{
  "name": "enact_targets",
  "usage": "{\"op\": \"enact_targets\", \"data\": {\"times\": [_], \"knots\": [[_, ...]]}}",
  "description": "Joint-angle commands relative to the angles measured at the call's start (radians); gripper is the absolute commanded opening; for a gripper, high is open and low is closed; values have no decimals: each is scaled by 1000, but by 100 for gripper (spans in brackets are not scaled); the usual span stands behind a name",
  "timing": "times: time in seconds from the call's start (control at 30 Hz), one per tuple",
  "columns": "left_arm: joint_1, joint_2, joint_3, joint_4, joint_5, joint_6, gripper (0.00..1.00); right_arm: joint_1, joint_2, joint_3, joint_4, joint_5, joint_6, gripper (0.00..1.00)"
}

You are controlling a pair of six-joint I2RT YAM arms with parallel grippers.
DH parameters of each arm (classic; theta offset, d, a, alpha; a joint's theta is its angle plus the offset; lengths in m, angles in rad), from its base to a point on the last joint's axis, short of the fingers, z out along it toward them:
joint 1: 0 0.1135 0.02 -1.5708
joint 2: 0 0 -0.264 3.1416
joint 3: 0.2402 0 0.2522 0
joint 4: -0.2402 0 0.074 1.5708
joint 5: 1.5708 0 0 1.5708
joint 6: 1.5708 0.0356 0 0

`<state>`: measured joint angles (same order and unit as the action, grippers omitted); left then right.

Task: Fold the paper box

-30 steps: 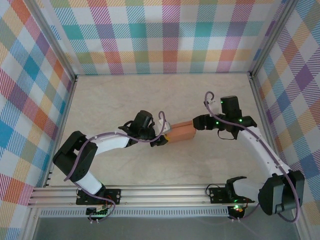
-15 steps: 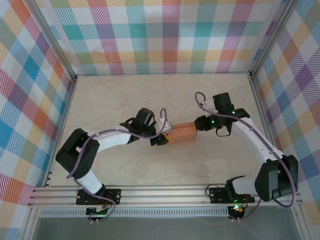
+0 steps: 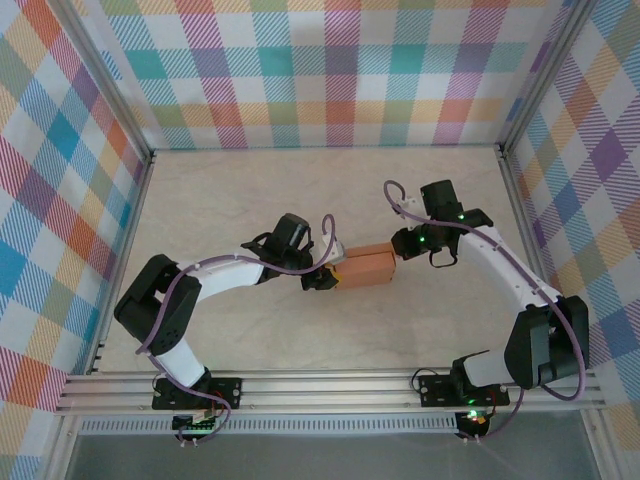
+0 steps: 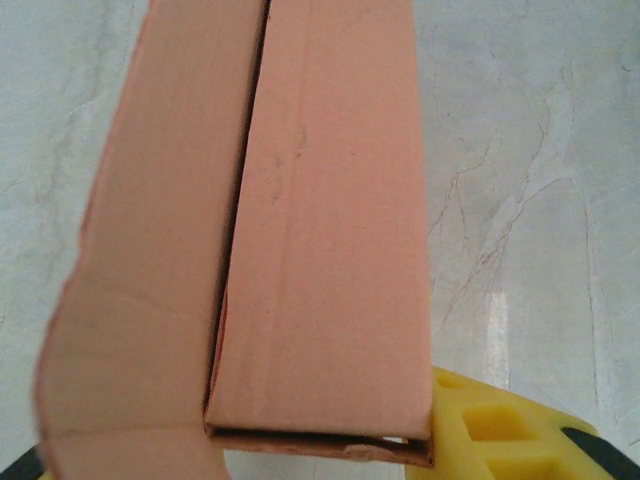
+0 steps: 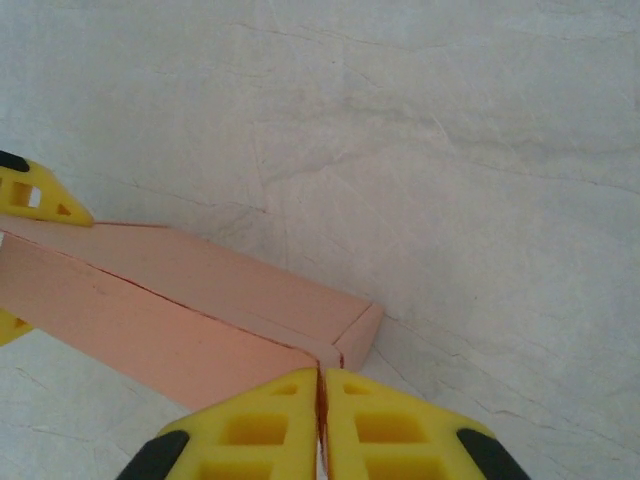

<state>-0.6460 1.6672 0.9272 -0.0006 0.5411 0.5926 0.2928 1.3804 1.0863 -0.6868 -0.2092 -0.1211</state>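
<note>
The paper box (image 3: 366,267) is a salmon-orange oblong lying at the table's middle, its top seam slightly open. My left gripper (image 3: 324,279) is shut on its left end. In the left wrist view the box (image 4: 320,230) runs up the frame from between the jaws, with one yellow finger (image 4: 500,430) against its right side. My right gripper (image 3: 402,246) is at the box's right end. In the right wrist view its yellow fingers (image 5: 260,420) are pressed together at the closed end of the box (image 5: 190,300), a thin orange edge of card caught between the pads.
The pale marbled table (image 3: 250,190) is walled by checked panels at the back and both sides. An aluminium rail (image 3: 320,385) crosses the near edge, carrying both arm bases. Cables loop above each wrist.
My right gripper has moved left onto the box's right end and closed from open to shut. The left gripper and the box have barely moved.
</note>
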Motion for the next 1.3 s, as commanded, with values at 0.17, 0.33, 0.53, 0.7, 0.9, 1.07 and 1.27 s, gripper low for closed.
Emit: {"op": "enact_targets", "data": {"times": [0.17, 0.33, 0.53, 0.7, 0.9, 1.07, 1.27], "knots": [[5, 31, 8, -77, 15, 15, 36, 11, 19, 27, -38, 8, -26, 21], [5, 35, 12, -80, 14, 16, 36, 13, 36, 35, -50, 18, -29, 13], [5, 35, 8, -65, 0, 10, 36, 19, 33, 46, -60, 18, -28, 0], [4, 40, 12, -57, -14, -4, 36, 26, 22, 54, -63, 9, 31, 0], [3, 45, 16, -49, -43, -27, 37, 31, 23, 51, -70, 33, 222, 0], [3, 53, 21, -47, -64, -36, 43, 40, -13, -1, -36, 83, 295, 0], [3, 47, 21, -37, -88, -59, 68, 51, -57, -34, 0, 151, 302, 0]]}}
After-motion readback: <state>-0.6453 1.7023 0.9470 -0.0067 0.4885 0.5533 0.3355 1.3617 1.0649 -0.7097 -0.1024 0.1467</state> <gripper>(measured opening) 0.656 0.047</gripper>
